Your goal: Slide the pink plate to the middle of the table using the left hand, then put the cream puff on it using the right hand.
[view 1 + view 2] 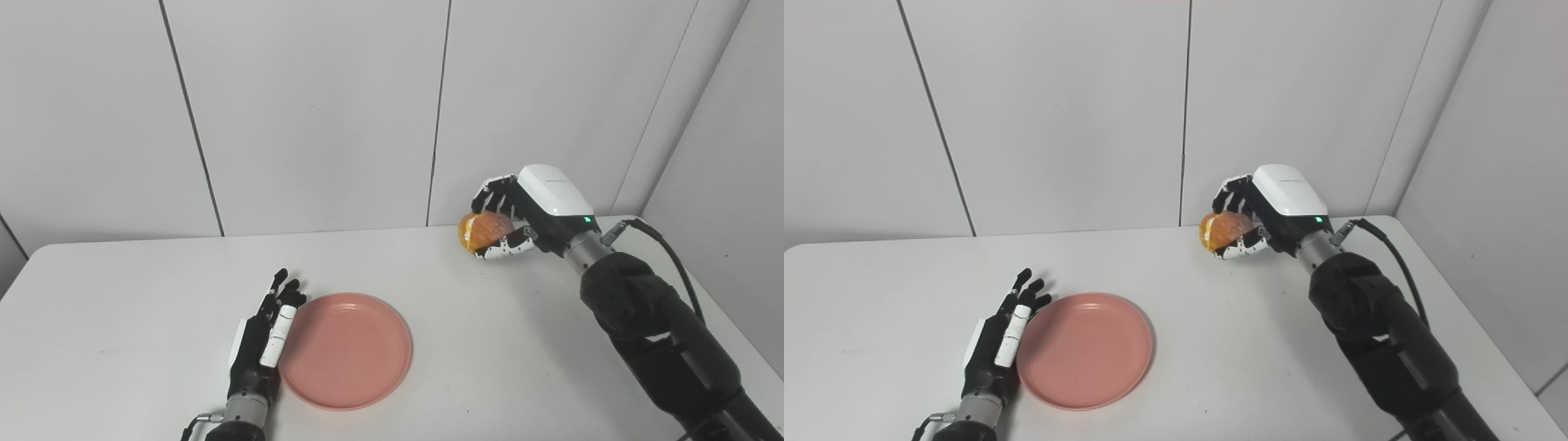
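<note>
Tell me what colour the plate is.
Pink; the plate shows best in the left eye view.

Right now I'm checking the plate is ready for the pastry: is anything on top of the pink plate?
Nothing lies on the pink plate; its whole top shows bare. The left hand sits against its left rim. The cream puff is in the right hand, away from the plate.

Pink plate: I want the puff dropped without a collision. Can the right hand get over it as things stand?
Probably yes: the right hand holds the cream puff aloft, the pink plate lies empty, and the left hand only flanks its left rim.
</note>
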Controlling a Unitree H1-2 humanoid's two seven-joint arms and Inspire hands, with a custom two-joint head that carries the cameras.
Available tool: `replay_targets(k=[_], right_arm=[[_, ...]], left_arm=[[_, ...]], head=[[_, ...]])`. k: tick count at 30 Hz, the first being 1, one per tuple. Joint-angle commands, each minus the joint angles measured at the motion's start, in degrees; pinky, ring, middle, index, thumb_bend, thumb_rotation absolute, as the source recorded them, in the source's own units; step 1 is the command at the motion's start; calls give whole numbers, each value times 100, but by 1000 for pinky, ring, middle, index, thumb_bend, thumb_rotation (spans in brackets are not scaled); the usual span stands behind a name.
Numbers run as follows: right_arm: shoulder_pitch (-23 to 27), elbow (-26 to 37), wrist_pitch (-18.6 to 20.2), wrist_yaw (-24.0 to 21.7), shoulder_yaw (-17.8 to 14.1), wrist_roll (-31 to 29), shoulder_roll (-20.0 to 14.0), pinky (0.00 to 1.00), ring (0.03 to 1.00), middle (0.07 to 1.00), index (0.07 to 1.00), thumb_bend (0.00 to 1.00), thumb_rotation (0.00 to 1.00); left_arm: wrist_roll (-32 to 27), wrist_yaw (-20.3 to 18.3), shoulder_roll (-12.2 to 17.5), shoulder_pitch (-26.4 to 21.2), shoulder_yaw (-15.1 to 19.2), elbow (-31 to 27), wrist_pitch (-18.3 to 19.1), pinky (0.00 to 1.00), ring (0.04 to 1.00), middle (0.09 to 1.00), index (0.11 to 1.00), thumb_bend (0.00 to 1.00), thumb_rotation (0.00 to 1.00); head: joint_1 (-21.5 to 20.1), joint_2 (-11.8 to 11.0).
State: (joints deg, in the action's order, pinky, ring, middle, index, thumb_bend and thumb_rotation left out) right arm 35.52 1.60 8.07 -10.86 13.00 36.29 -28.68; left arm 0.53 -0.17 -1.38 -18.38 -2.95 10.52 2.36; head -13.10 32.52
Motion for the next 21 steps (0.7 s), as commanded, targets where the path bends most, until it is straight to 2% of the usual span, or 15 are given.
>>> replay_targets(k=[1, 5, 7, 16, 21], right_arm=[[277, 269, -165, -9, -125, -69, -33, 389, 441, 479, 491, 527, 0], [284, 424, -187, -103, -121, -197, 89, 386, 446, 488, 484, 527, 0], [279, 472, -228, -119, -117, -258, 140, 372, 432, 481, 487, 527, 0], [330, 547, -502, -187, -40, -457, 391, 356, 412, 462, 501, 527, 0], [311, 423, -655, -164, 60, -464, 547, 352, 409, 457, 505, 527, 0]], left_arm=[[77, 2, -156, -2, -112, -165, -46, 853, 864, 916, 924, 815, 866], [124, 81, -251, 30, -136, -190, -15, 874, 867, 912, 920, 843, 923], [163, 121, -293, 42, -144, -201, -2, 869, 865, 912, 923, 826, 944], [284, 275, -439, 73, -177, -181, -65, 828, 852, 897, 911, 770, 941], [386, 332, -465, 50, -206, -82, -131, 780, 842, 894, 912, 845, 980]], head=[[139, 8], [343, 12], [434, 12], [731, 9], [918, 7]])
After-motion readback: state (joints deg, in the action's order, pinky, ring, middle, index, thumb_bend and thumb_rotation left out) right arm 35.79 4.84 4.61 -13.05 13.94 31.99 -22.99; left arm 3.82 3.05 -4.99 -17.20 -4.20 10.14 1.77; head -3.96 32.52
